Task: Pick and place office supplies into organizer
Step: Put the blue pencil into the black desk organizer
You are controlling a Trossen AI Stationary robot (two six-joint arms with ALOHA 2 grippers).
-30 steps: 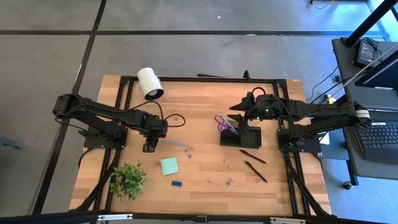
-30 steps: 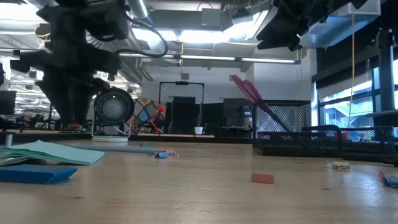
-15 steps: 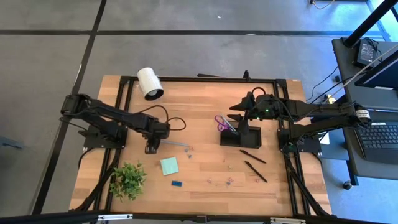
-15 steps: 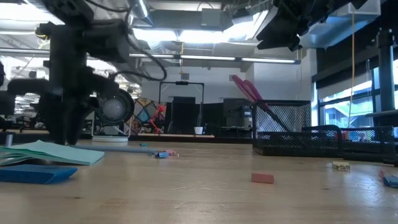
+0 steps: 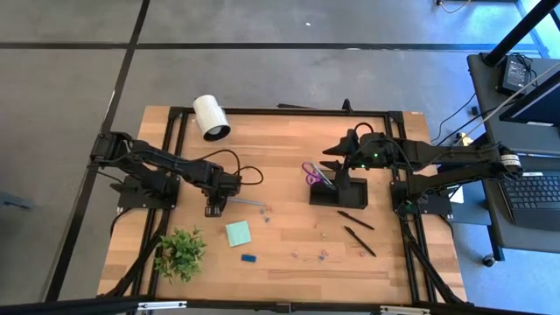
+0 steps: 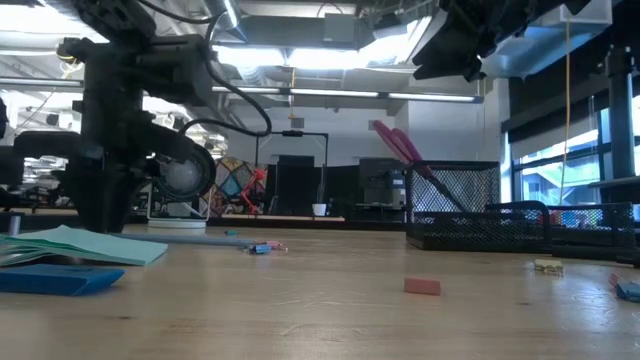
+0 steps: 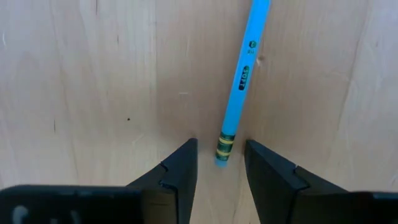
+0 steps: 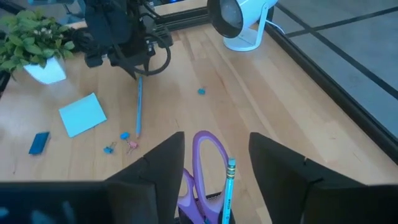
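Note:
A blue pencil (image 7: pixel 242 74) lies flat on the wooden table (image 5: pixel 289 140). My left gripper (image 7: pixel 221 152) points straight down at its eraser end (image 7: pixel 222 154), open, one finger on each side and neither touching it. In the high view that gripper (image 5: pixel 213 207) stands at the pencil's (image 5: pixel 248 202) left end. The black mesh organizer (image 5: pixel 339 188) holds purple-handled scissors (image 5: pixel 313 172) and a pencil (image 8: pixel 229 180). My right gripper (image 8: pixel 214 158) hangs open above the organizer with nothing between its fingers. A light green notepad (image 5: pixel 238 233), a small blue block (image 5: pixel 248 258), two black pens (image 5: pixel 356 220) and tiny clips (image 5: pixel 311 255) lie loose on the table.
A white cylinder (image 5: pixel 210 116) lies at the far left of the table. A small potted plant (image 5: pixel 179 252) stands at the near left. Small clips (image 8: pixel 121 142) lie near the pencil's other end. Bare wood lies between the pencil and the organizer.
My left gripper has come down toward the table, pointing down, and now stands low over the pencil's eraser end. The pencil and the other items have kept their places.

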